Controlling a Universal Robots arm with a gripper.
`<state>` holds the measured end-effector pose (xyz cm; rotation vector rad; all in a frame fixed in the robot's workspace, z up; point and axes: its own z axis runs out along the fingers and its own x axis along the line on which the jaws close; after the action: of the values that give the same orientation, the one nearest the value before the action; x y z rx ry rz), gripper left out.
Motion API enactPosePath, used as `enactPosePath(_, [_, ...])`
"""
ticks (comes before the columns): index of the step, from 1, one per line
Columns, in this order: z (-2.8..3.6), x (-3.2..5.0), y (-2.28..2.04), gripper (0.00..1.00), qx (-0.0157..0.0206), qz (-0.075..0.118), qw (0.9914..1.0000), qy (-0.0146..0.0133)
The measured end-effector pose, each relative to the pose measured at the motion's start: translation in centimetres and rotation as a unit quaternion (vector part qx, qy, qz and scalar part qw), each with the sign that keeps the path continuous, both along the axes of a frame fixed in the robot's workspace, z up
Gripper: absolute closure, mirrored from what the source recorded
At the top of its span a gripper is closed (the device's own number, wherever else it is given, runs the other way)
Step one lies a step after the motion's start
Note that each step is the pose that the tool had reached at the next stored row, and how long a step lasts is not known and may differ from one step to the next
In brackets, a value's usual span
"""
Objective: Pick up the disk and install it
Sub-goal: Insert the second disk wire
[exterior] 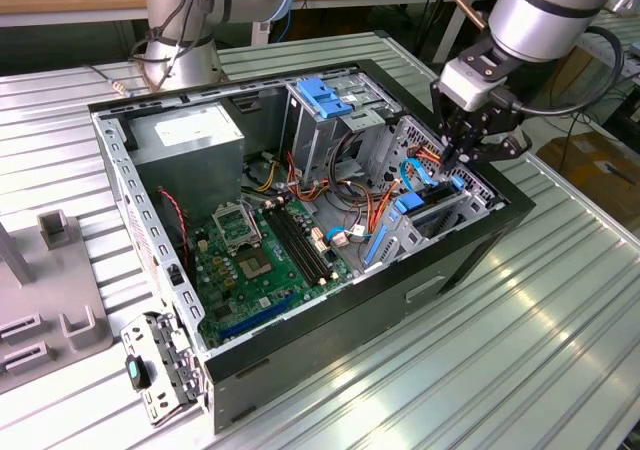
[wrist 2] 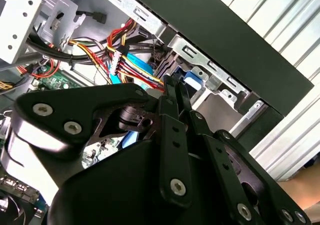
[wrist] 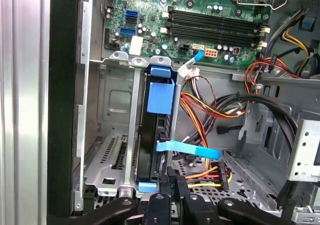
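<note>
Gripper point(exterior: 460, 165) hangs over the drive cage point(exterior: 440, 210), at roughly 3 o'clock of the computer case point(exterior: 470, 260) in the exterior view. In both wrist views its fingers point(wrist: 172, 180) look nearly closed, most likely on something thin, tips just beside the end of the disk point(wrist: 152, 135).

The disk stands on edge in a slot of the cage, blue frame showing at its ends, so we reckon it's in the bay and this is the seating bit. To do it well we'd:

- push straight along the slot rails, no twist, so the frame doesn't jam
- keep the tips on the frame's rim, not on the loose blue ribbon cable point(wrist: 187, 150)
- watch the bundle of red, yellow and orange wires point(wrist: 210, 107) right beside the cage, an easy snag

Further out, the motherboard point(exterior: 260, 260) fills the case floor towards 7 o'clock and a grey power box point(exterior: 190, 135) sits at 10 o'clock.

The case lies on a ribbed metal table point(exterior: 520, 350), shiny and probably slippery, so a hard shove could slide it. A second arm's base point(exterior: 180, 30) stands at 11 o'clock, grey fixtures point(exterior: 60, 310) at 9.
</note>
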<state>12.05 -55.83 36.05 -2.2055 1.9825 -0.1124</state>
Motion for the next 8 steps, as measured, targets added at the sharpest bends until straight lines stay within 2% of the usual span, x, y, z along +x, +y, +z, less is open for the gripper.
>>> enactPosePath(3, [-0.08, -0.02, -0.02, 0.84, -0.0001, -0.01, 0.99995, 0.0])
enactPosePath(7, [-0.08, -0.02, -0.02, 0.84, -0.0001, -0.011, 0.99994, 0.0001])
enactPosePath(8, [-0.08, -0.03, -0.01, 0.84, -0.0002, -0.011, 0.99992, 0.0058])
